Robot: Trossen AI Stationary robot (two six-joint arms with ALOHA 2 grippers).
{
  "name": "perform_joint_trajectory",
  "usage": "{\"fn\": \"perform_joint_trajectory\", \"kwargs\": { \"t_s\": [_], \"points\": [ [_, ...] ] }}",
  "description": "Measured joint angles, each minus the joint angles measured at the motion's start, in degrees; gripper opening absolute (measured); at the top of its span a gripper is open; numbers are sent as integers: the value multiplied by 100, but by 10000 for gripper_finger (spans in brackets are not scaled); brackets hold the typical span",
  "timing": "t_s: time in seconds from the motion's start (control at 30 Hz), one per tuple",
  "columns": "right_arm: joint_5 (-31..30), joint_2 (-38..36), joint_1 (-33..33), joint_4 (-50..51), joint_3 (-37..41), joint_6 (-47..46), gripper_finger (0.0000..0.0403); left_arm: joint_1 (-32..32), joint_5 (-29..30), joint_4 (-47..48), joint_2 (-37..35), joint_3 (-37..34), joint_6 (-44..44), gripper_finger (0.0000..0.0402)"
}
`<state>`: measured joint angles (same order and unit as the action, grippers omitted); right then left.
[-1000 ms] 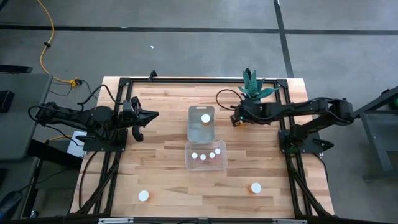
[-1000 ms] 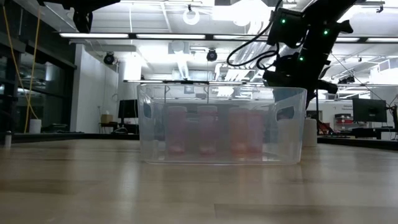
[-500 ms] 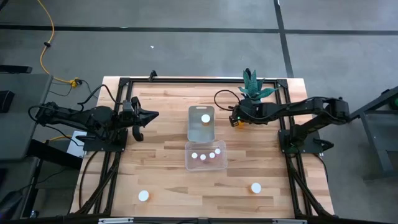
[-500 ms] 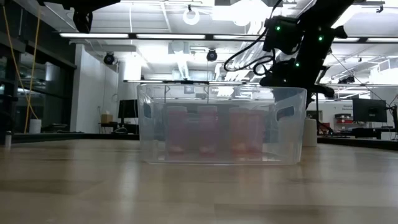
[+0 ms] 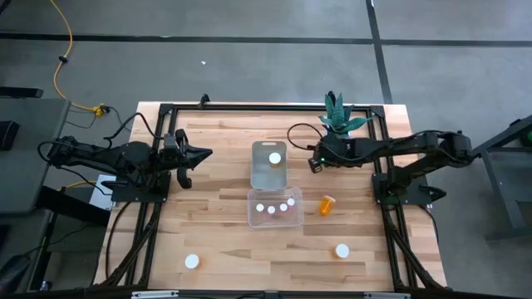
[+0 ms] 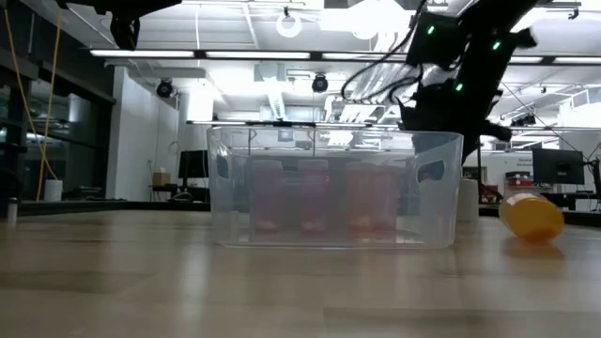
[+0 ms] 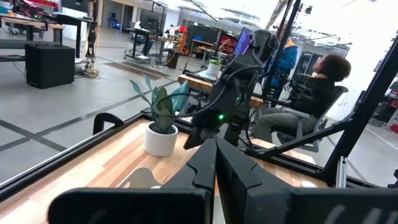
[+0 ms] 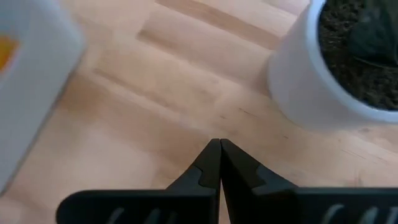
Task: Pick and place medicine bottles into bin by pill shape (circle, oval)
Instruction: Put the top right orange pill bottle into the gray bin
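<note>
An orange medicine bottle point(image 5: 327, 204) lies on its side on the table, just right of the near clear bin point(image 5: 275, 218); it also shows in the low view point(image 6: 531, 215). My right gripper point(image 5: 313, 163) is shut and empty above the table, between the far clear bin point(image 5: 268, 174) and the potted plant. In the right wrist view its fingers point(image 8: 217, 152) meet over bare wood. My left gripper point(image 5: 189, 164) waits shut and empty at the table's left. The near bin holds several upright bottles. The far bin holds one bottle point(image 5: 274, 158).
A green plant in a white pot point(image 5: 337, 116) stands at the far right, close to my right gripper; the pot also shows in the right wrist view point(image 8: 336, 81). Two loose bottles stand upright near the front edge, one at the left point(image 5: 192, 261) and one at the right point(image 5: 342, 250).
The orange bottle that was at my right gripper's fingertips has dropped. It now lies on its side on the table, to the right of the near bin. My right gripper has stayed about where it was.
</note>
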<state>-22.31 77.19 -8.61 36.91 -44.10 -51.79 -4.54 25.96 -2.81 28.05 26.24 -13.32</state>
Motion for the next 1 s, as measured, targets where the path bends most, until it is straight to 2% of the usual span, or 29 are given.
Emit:
{"fn": "perform_joint_trajectory", "kwargs": {
  "t_s": [0.17, 0.37, 0.53, 0.67, 0.73, 0.83, 1.0],
  "points": [
    [453, -643, 535, 326, 0, -387, 0, -1, 0, 3, 0, 0, 0, 0],
    [1617, -1023, 1391, 442, -2, -973, 14, -2, -2, 3, 0, 0, 0, 0],
    [2610, -1187, 1944, 461, -37, -549, 85, -2, -4, 5, 0, 0, 0, 0],
    [2776, -1194, 2199, 464, -318, 641, 161, 0, -23, 3, 0, 0, 0, 0],
    [2797, -1194, 2247, 468, -416, 726, 196, -2, -44, 3, 0, 0, 0, 0],
    [2795, -1194, 2256, 848, -449, -44, 239, -2, -46, 3, 0, 0, 0, 0],
    [2800, -1192, 2525, 1691, -223, -2987, 272, -2, -46, 3, 0, 0, 0, 0]
  ]
}}
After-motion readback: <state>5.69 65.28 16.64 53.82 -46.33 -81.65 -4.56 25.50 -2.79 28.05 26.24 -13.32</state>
